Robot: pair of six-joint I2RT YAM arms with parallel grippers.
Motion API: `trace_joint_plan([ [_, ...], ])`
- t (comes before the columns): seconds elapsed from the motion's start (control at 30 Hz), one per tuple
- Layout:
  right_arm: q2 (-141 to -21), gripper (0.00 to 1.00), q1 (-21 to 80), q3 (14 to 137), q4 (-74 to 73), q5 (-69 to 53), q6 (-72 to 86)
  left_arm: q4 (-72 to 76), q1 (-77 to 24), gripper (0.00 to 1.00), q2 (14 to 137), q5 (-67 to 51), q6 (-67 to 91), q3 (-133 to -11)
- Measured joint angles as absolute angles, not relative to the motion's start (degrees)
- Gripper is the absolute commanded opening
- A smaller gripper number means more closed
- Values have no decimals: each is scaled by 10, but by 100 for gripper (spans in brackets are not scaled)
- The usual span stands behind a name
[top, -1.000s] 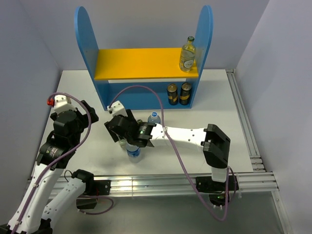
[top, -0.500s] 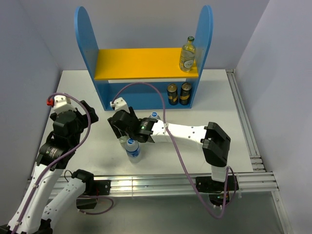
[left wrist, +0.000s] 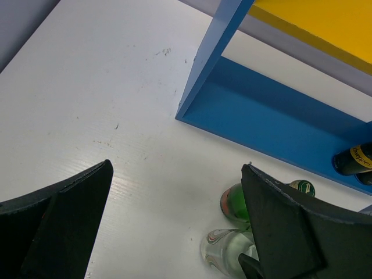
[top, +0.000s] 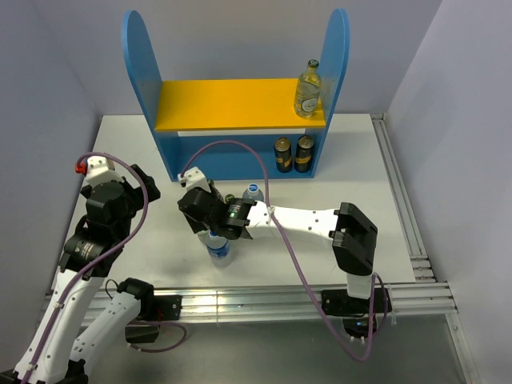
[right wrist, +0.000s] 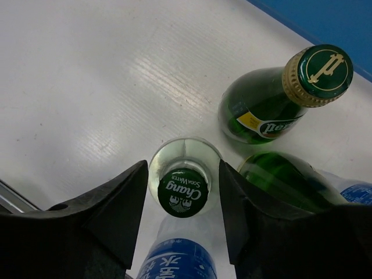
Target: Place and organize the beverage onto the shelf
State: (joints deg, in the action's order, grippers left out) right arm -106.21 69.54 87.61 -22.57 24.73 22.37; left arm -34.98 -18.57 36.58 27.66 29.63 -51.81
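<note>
Right pincer [right wrist: 182, 174] narrowed around the clear soda bottle [right wrist: 183, 192], upright on the surface [right wrist: 87, 70]; cannot tell if it grips. Green bottle [right wrist: 264, 110] at the soda bottle's 1 o'clock, water bottle [right wrist: 177, 261] at 6. Left pincer [left wrist: 174, 174] wide, empty. Shelf [top: 240, 104] at the surface's 12 o'clock carries a yellow-labelled bottle [top: 308, 84] on top.

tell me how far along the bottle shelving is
Done: one clear glass bottle on the shelf's yellow upper board, two dark bottles on its lower level. In hand: the right gripper straddles the Chang bottle's cap, not visibly clamped. Left: that bottle, two green bottles and two water bottles stand on the table; the left gripper hangs open.
</note>
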Motion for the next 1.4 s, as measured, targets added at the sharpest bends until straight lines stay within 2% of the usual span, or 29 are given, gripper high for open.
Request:
trace_joint_plan([
  [0.17,-1062,42,698,876,-237,248,231,-350,-185,99,366,276,296,-518],
  [0.33,-1061,34,698,876,-236,253,232,-350,-185,99,366,274,296,-518],
  [0.43,-1061,20,699,876,-236,254,231,-350,-185,99,366,272,296,-518],
  [0.47,-1061,10,699,876,-236,255,231,-350,-185,99,366,272,296,-518],
  [0.67,-1061,0,699,888,-262,256,231,-350,-185,99,366,272,296,-518],
  [0.87,-1062,0,699,936,-342,262,222,-350,-185,99,366,269,296,-518],
  [1.4,-1064,0,685,1146,-428,306,169,-350,-184,99,362,268,296,-518],
])
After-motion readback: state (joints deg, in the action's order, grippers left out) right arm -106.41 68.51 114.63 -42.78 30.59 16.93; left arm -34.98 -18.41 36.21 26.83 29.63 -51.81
